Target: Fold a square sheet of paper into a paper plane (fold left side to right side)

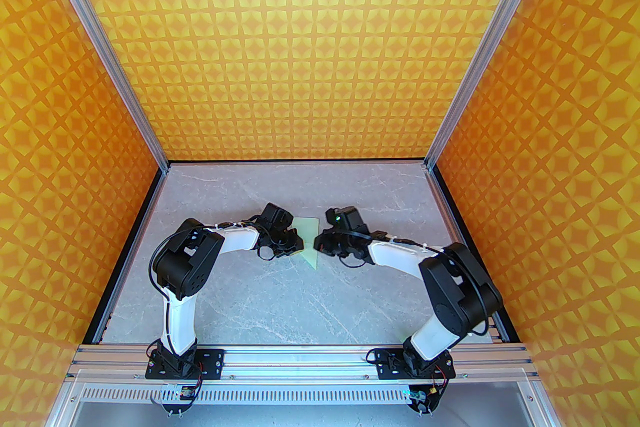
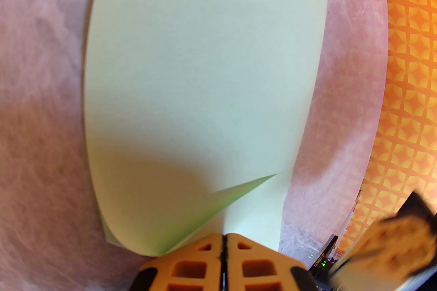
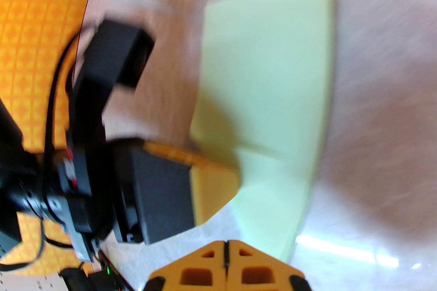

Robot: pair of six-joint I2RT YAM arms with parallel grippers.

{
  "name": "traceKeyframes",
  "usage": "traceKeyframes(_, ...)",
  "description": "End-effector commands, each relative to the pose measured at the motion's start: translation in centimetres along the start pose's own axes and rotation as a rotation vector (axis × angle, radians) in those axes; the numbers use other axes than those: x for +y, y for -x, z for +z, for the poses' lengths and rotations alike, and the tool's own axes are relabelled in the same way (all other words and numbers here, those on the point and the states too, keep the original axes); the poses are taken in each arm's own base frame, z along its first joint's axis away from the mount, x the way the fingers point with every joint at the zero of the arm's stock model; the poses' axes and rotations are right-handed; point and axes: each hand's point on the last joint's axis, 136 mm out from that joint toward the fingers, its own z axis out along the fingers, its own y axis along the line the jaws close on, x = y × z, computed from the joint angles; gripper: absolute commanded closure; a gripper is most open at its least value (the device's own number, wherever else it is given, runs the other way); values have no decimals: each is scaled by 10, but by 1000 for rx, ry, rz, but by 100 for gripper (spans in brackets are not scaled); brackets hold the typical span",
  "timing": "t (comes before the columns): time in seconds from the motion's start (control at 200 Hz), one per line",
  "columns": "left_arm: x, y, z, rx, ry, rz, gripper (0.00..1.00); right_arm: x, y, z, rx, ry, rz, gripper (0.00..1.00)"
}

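The square sheet of paper [image 1: 309, 235] lies folded over in the middle of the table [image 1: 250, 295], its top flap curling up, with the left gripper [image 2: 223, 238] pinching its edge and the right gripper [image 3: 225, 243] just beside it, jaws pressed together on nothing.

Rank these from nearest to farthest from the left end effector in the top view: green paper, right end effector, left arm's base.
From the left end effector:
1. Green paper, at its tip, table centre.
2. Right end effector, across the paper.
3. Left arm's base, at the near edge.
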Motion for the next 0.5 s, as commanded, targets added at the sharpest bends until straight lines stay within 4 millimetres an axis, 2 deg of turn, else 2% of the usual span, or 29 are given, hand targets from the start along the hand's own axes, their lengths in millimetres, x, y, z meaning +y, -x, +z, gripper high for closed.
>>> traceKeyframes(0.0,24,-8,5,21,61,-33,90,12,-12,16,82,41,-1,100)
traceKeyframes(0.205,23,-8,5,21,60,-33,90,8,-21,31,137,24,9,100)
traceKeyframes(0.495,26,-10,6,28,66,-32,90,-24,-35,40,184,-79,32,100)
